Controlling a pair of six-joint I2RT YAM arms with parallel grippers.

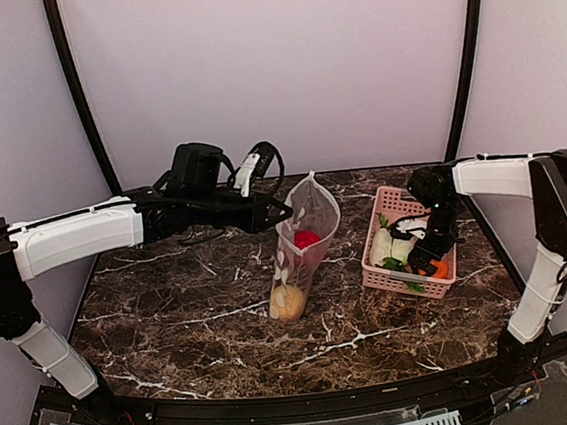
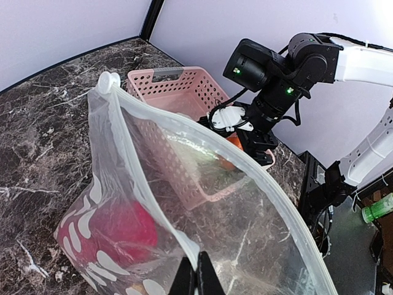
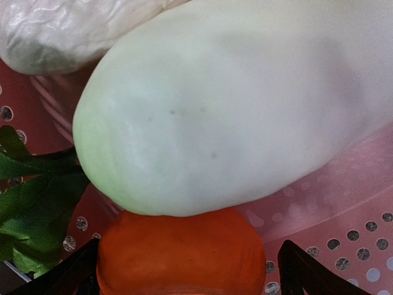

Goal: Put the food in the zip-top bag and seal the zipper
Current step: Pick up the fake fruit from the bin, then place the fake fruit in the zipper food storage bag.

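Note:
The clear zip-top bag (image 1: 302, 251) with white dots stands upright mid-table, mouth open. My left gripper (image 1: 285, 210) is shut on its rim next to the zipper (image 2: 141, 160), its tips (image 2: 196, 273) pinching the plastic. A red ball (image 2: 123, 227) and a yellowish piece (image 1: 289, 300) lie inside. My right gripper (image 1: 431, 259) reaches down into the pink basket (image 1: 388, 202), open. Its dark fingers (image 3: 307, 270) straddle an orange piece (image 3: 178, 252), which lies against a white radish (image 3: 233, 104). A second radish (image 3: 73, 31) and green leaves (image 3: 31, 209) lie beside it.
The basket stands right of the bag, close to the table's right edge. The left arm stretches across the back left of the marble table (image 1: 193, 312). Lilac walls enclose the table behind and at both sides.

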